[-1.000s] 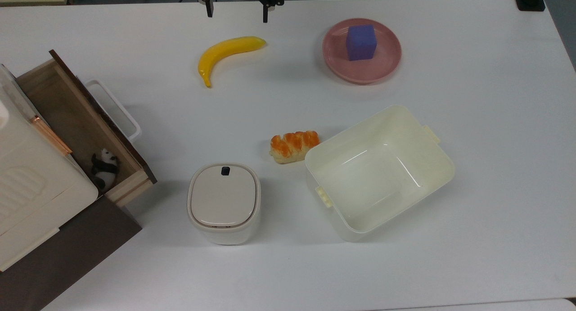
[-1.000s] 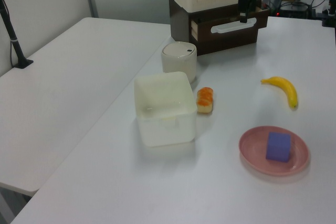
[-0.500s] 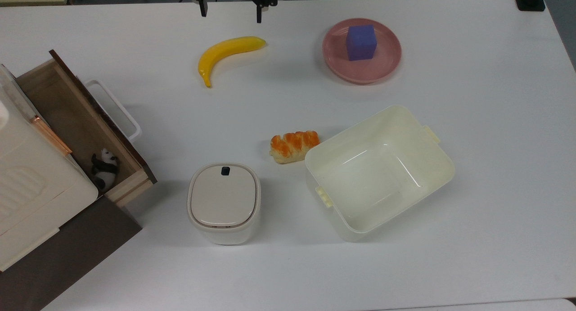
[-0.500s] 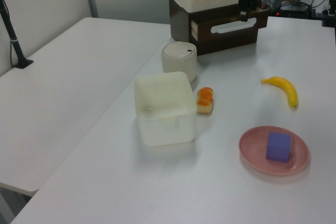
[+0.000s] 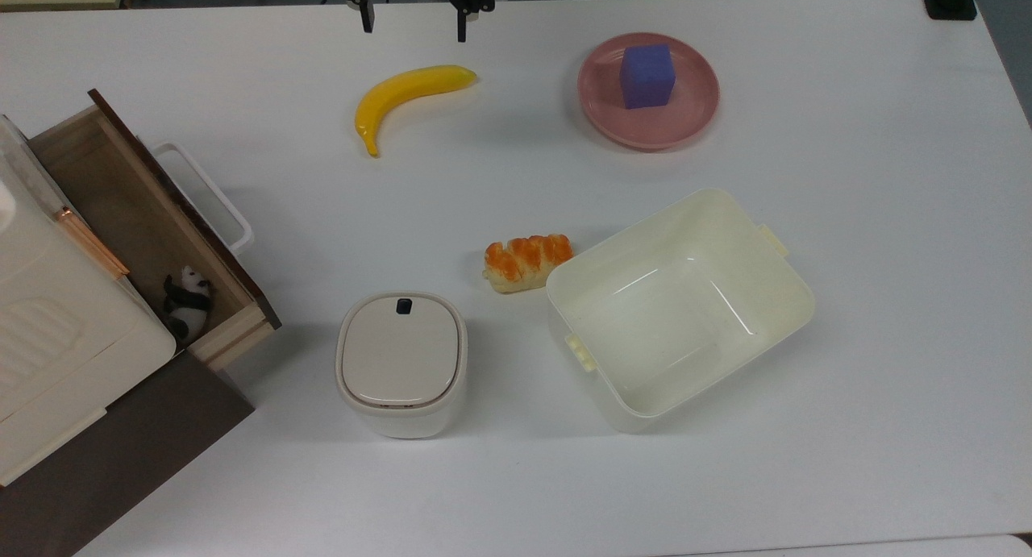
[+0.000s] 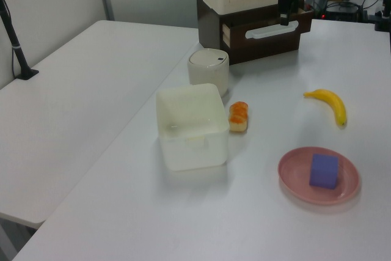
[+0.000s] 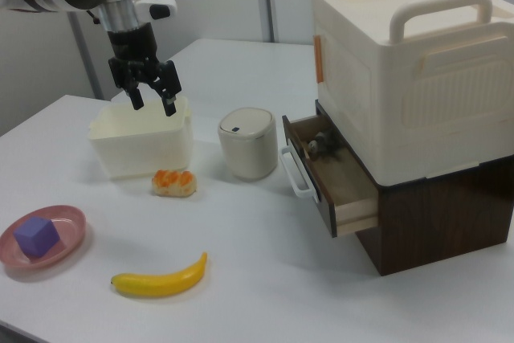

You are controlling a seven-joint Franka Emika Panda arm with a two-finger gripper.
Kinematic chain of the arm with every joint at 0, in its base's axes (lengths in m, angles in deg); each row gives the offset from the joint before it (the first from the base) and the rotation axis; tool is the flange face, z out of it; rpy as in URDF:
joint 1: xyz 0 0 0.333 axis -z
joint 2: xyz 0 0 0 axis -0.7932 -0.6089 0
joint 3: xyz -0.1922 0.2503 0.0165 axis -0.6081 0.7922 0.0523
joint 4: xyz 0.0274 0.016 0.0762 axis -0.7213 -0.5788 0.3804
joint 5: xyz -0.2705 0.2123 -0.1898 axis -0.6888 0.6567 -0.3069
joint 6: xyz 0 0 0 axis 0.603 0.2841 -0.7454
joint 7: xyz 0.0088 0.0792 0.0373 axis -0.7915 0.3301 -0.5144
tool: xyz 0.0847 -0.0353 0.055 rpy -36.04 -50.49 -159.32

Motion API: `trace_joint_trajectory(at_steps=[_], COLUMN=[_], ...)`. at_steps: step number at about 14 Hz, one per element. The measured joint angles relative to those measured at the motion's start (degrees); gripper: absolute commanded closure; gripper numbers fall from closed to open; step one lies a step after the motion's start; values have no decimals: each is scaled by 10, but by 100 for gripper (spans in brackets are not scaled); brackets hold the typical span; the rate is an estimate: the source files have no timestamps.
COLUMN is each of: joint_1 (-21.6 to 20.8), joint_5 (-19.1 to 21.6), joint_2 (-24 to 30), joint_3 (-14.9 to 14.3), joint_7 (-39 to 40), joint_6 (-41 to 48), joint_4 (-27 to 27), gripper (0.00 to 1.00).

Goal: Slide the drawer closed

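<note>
The drawer (image 5: 121,210) stands pulled out of the dark brown cabinet at the top view's left. It is a light wooden box with a dark front panel and a white loop handle (image 5: 208,196), and a small panda toy (image 5: 187,299) lies inside. In the right view the drawer (image 7: 337,182) juts toward the table with its handle (image 7: 295,173) in front. The drawer front (image 6: 266,30) is also in the left view. My gripper (image 5: 414,23) hangs open and empty at the table's far edge, above the banana and well away from the handle. In the right view the gripper (image 7: 153,102) hovers high over the tub.
A banana (image 5: 407,96), a pink plate (image 5: 693,114) carrying a purple cube (image 5: 646,75), a bread roll (image 5: 526,260), a cream tub (image 5: 681,307) and a lidded white canister (image 5: 401,362) lie on the white table. A cream box (image 7: 409,62) sits on the cabinet.
My gripper has shifted slightly toward the top view's left, staying open. The drawer and the other objects have not moved.
</note>
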Motion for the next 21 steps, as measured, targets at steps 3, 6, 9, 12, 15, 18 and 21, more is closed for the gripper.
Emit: trace_joint_trajectory(at_steps=[3,6,9,12,15,18,21], joint_1=[0,0,0,11,44,72,90], joint_5=[0,0,0,11,19,19,19], joint_2=[0,-1,-1,-7,-19,-45,-101], joint_3=[0,0,0,0,-1,-2,-2], joint_7=[13,18,19,19,17,-19,-112], joint_6=[0,0,0,0,0,-28,-63], joint_4=[0,0,0,0,1,0,-1], gripper=[84,99,99,99,99,99,99])
